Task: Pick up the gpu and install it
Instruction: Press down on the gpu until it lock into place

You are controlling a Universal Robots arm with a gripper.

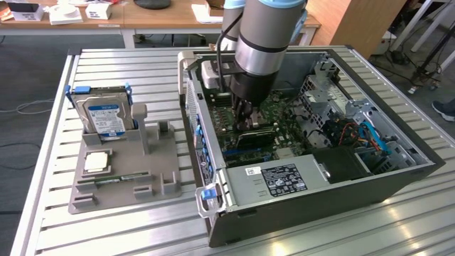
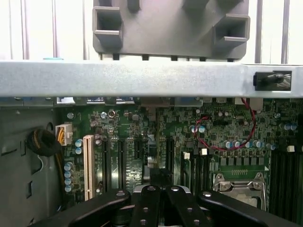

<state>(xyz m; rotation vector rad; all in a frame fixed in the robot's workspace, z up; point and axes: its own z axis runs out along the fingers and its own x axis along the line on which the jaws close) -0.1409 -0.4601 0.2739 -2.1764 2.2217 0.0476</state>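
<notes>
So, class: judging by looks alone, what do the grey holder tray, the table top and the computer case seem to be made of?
Holder tray: matte grey plastic, probably; dull, blocky moulded posts.
Table top: likely aluminium; pale ribbed slats with a soft sheen.
Computer case: painted or bare sheet steel, it seems; thin folded grey panels.

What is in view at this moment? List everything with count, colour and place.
Computer case: one, dark grey, side open, on the exterior view's right of the table.
Motherboard: one, green, inside the case.
Power supply: one, silver with a black label, at the case's near end.
Gpu: one, dark card, on the motherboard under the gripper; whether it is fully seated cannot be told.
Holder tray: one, grey, on the exterior view's left of the case.
Hard drive: one, silver with blue label, upright in the tray.
RAM stick: one, green, lying in the tray.
Slatted table: one, metal.
Gripper: one, black, shut, down inside the case at the gpu.
</notes>
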